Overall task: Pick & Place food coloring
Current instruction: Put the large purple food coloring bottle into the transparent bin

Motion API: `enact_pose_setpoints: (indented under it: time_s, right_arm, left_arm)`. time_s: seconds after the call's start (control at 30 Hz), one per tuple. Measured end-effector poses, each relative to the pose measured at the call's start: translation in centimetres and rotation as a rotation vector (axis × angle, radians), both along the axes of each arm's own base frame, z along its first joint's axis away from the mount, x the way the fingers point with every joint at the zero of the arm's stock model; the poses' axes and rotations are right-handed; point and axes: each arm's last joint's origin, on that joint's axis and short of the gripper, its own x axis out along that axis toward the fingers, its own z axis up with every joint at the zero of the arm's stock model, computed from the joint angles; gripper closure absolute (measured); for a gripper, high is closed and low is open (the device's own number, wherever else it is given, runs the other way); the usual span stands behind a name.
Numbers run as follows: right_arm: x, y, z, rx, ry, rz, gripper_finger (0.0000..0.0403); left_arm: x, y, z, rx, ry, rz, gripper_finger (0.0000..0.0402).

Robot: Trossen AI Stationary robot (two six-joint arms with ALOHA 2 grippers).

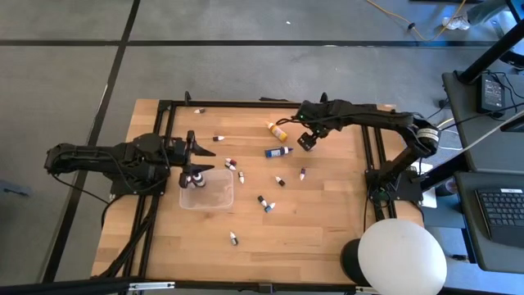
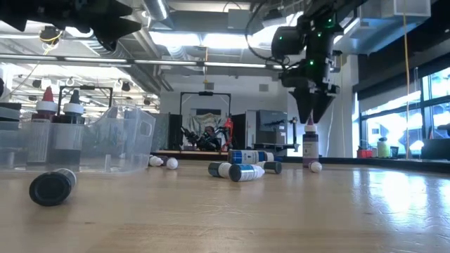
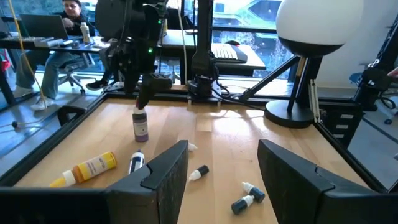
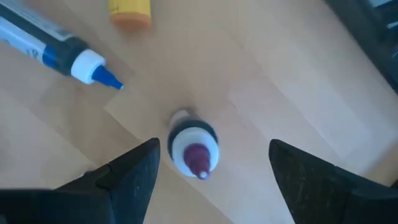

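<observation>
Right gripper [image 4: 211, 171] poised over an upright purple bottle [image 4: 194, 151] — fingers spread wide, nothing gripped. Left gripper [image 3: 224, 171] parted too, empty, above the clear tray [image 1: 207, 194] — other bottles scattered across the table [image 1: 319, 221].

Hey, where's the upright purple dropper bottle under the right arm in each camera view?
High view: hidden beneath the right end effector.
Low view: upright purple dropper bottle with white collar, right of centre.
Left wrist view: left of centre.
Right wrist view: centre, seen from above.
Shared landmark: large yellow bottle.
</observation>
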Motion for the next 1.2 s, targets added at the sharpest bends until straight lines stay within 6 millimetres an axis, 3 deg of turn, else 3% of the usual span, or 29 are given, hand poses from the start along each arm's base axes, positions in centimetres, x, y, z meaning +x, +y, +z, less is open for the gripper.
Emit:
enact_pose_setpoints:
  time_s: [0.33, 0.8, 0.93, 1.07, 1.2]
  right_arm:
    - [0.7, -0.2, -1.8, 0.064, 0.042, 0.027, 0.0119]
    - [0.7, -0.2, -1.8, 0.061, 0.053, 0.081, 0.0271]
    - [0.7, -0.2, -1.7, 0.059, 0.054, 0.093, 0.0282]
    - [1.2, 0.0, -0.9, 0.051, 0.046, 0.116, 0.0282]
    - [2.5, 0.6, 1.7, 0.016, -0.015, 0.156, 0.0282]
  left_arm:
    - [0.0, 0.0, -0.1, -0.001, 0.012, 0.0, 0.0212]
    - [0.0, 0.0, -0.1, 0.0, 0.012, 0.0, 0.021]
    - [0.0, 0.0, -0.1, 0.0, 0.012, 0.0, 0.0212]
    - [0.0, 0.0, -0.1, 0.0, 0.012, 0.0, 0.0212]
    - [0.0, 0.0, -0.1, 0.0, 0.012, 0.0, 0.021]
